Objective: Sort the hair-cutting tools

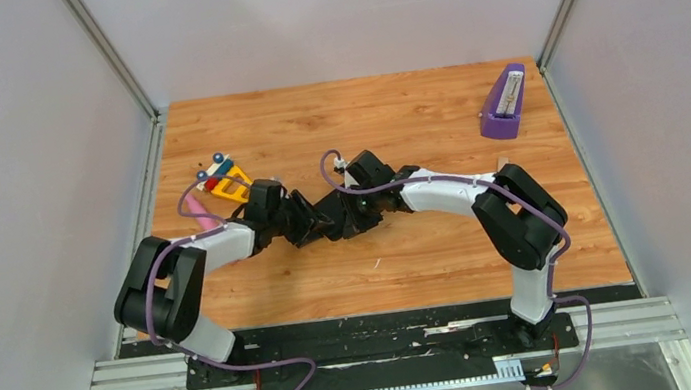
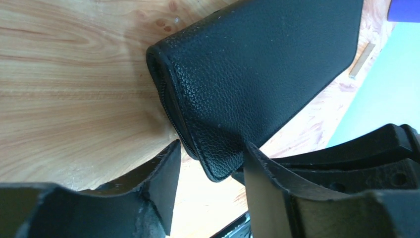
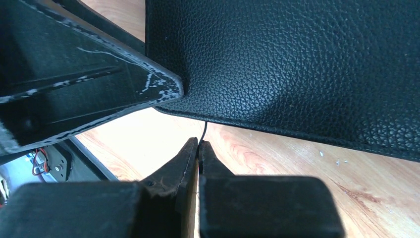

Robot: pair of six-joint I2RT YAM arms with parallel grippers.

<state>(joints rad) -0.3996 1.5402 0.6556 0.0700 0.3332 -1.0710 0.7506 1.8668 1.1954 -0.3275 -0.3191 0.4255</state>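
The hair-cutting tools are out of view. A black zip case (image 2: 257, 74) lies on the wooden table between the two arms. My left gripper (image 2: 210, 166) is open, and the case's near corner sits in the gap between its fingers without touching them. In the right wrist view the case (image 3: 297, 64) fills the top. My right gripper (image 3: 199, 145) is shut on a thin black cord (image 3: 204, 130) hanging from the case's edge. From above, the left gripper (image 1: 310, 225) and right gripper (image 1: 351, 216) meet at mid-table, hiding most of the case.
A pink tube (image 1: 197, 210) and a yellow, red and blue object (image 1: 224, 179) lie at the left edge of the table. A purple stand (image 1: 505, 103) is at the back right. The left gripper's finger (image 3: 99, 74) crowds the right wrist view's upper left.
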